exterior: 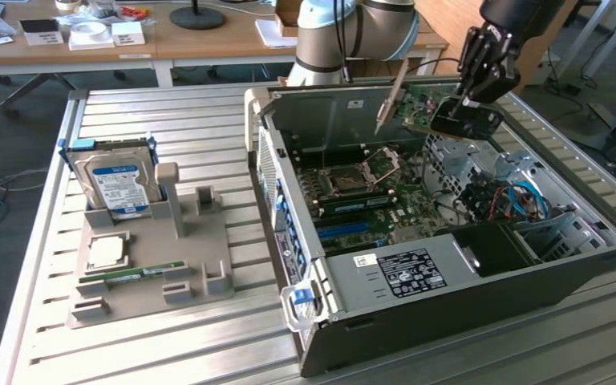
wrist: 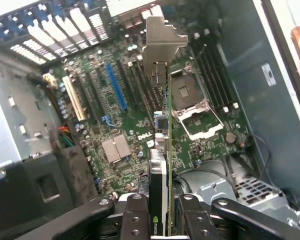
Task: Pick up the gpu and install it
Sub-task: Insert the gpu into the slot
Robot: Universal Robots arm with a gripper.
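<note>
The claw (wrist: 162,210) is clamped on the gpu (wrist: 158,172) — the card runs edge-on out from between its fingers, pale bracket (wrist: 162,42) farthest out — held above the motherboard (wrist: 115,140) of the open computer case (exterior: 447,297).

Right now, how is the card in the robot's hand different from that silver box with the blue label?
The gpu is a thin circuit board with a pale metal bracket; the hard drive is a thick silver block with a blue label. The gpu hangs in the hand above the open computer case; the hard drive stands in a grey holder. Both are rectangular computer parts.
</note>
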